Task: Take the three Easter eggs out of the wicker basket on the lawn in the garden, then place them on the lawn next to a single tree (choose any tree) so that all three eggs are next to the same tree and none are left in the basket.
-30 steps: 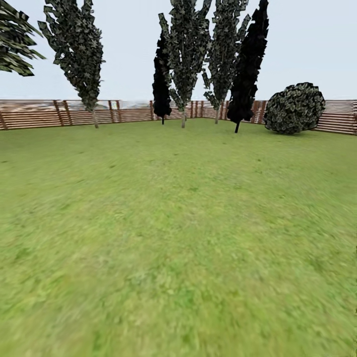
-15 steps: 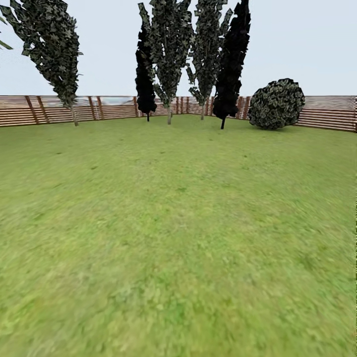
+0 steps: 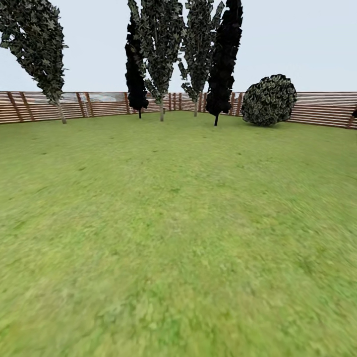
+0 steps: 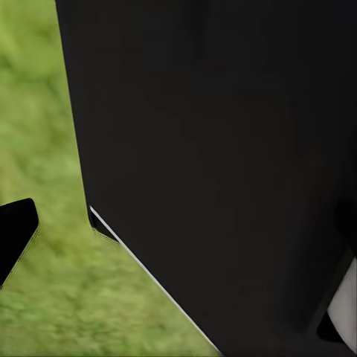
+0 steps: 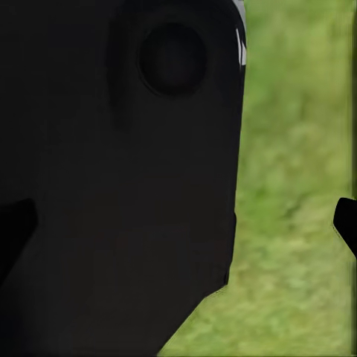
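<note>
The head view looks out across the lawn [image 3: 178, 223], a wide flat stretch of green grass with yellowish patches that runs from the near foreground to a brown horizontal-slat wooden fence [image 3: 99, 104] closing the far side of the garden. Along that fence stands a row of trees. At the far left a slim tree [image 3: 37, 44] with a pale trunk and dark green angular leaf clusters leans slightly; two more of the same kind, the second leafy tree [image 3: 157, 44] and the third leafy tree [image 3: 199, 47], rise near the middle. Between and beside them stand two near-black columnar trees, one [image 3: 134, 64] just left of the middle pair and one [image 3: 224, 54] just right of it. Further right, a round dark bush [image 3: 269, 100] sits on the grass close to the fence. Pale grey sky fills the upper part. In the left wrist view a broad black body of the robot [image 4: 223, 163] covers most of the picture, with blurred grass beside it and a dark fingertip of the left hand [image 4: 13, 234] at the edge; whether that hand is wide or narrow I cannot tell. In the right wrist view a similar black body [image 5: 119, 186] hides much of the grass, a dark fingertip of the right hand [image 5: 346, 222] shows at the edge, and its opening likewise cannot be told.
</note>
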